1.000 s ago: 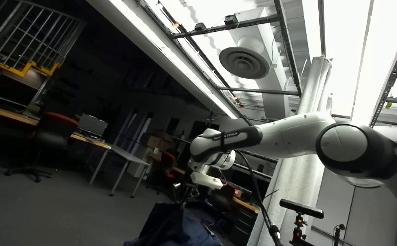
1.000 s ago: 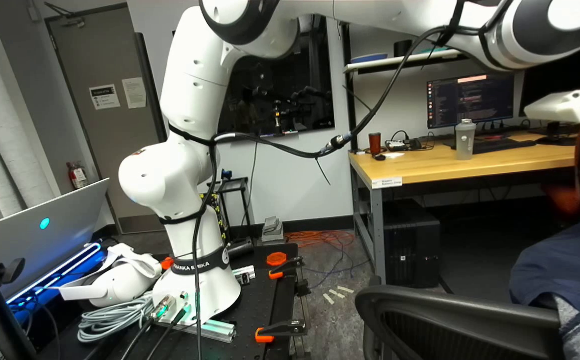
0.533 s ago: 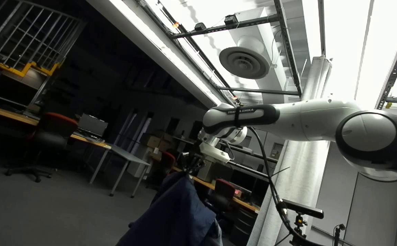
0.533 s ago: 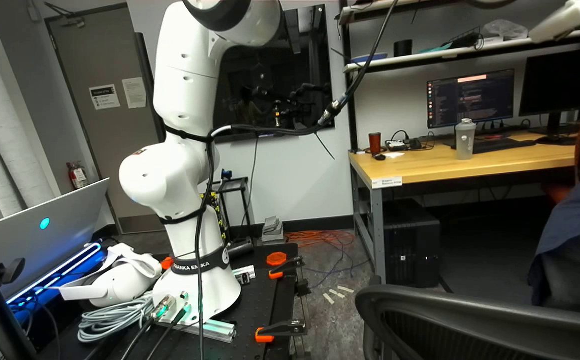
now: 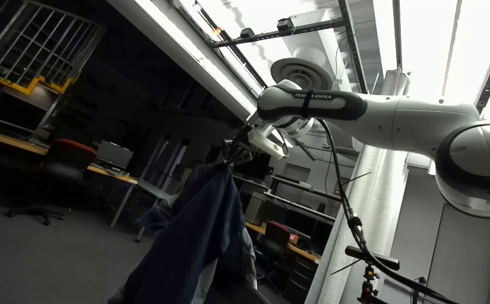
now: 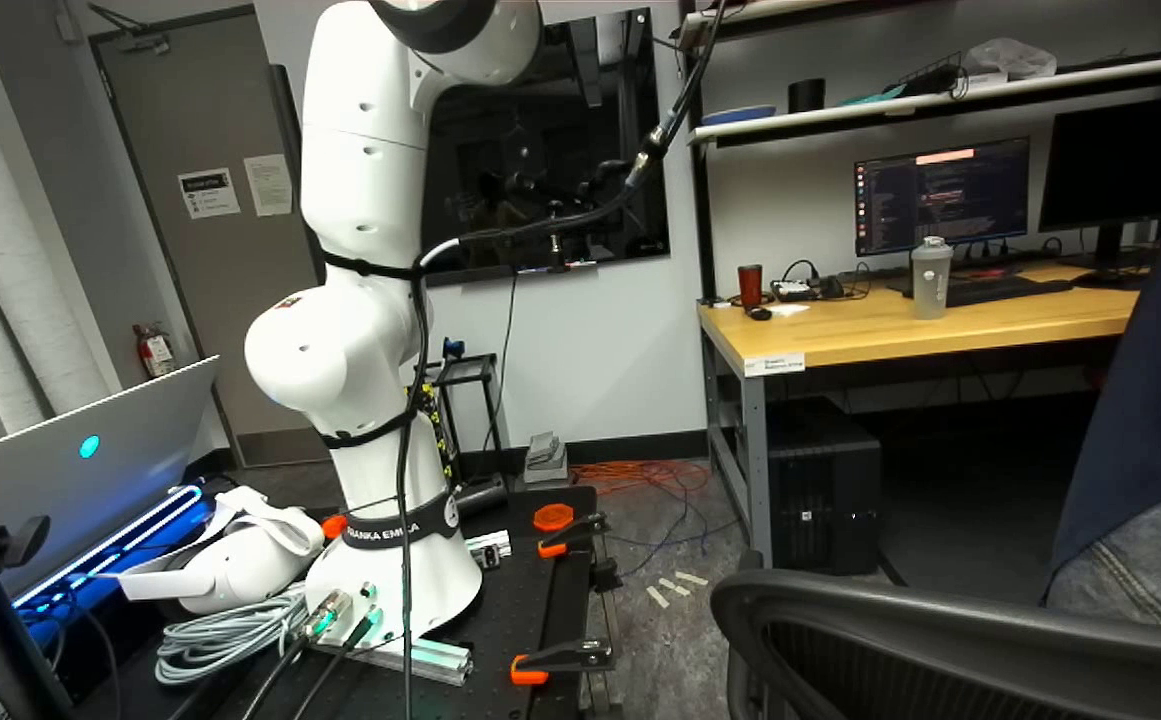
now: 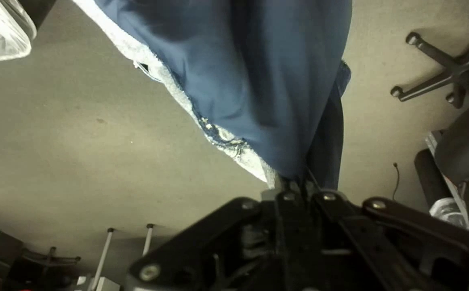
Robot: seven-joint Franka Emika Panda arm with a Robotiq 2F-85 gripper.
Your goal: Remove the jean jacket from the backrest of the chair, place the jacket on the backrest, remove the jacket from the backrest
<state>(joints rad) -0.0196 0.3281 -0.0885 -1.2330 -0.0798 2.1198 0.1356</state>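
I've got the gripper (image 7: 297,188) clamped on a bunched-up bit of the jean jacket (image 7: 258,72), which hangs from it, dark blue with a pale edge in the wrist view. In an exterior view its lower part shows behind the backrest (image 6: 940,608) of the chair (image 6: 900,670), can't tell from here if they're touching.

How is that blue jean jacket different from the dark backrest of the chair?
The jean jacket is dark blue with paler grey-blue parts, while the backrest is grey-black all over. The jacket droops in soft folds; the backrest keeps a smooth, curved rim. The tool pinches the jacket at its top, but it isn't gripping the backrest. In an exterior view, both are cut off by the picture's edge.
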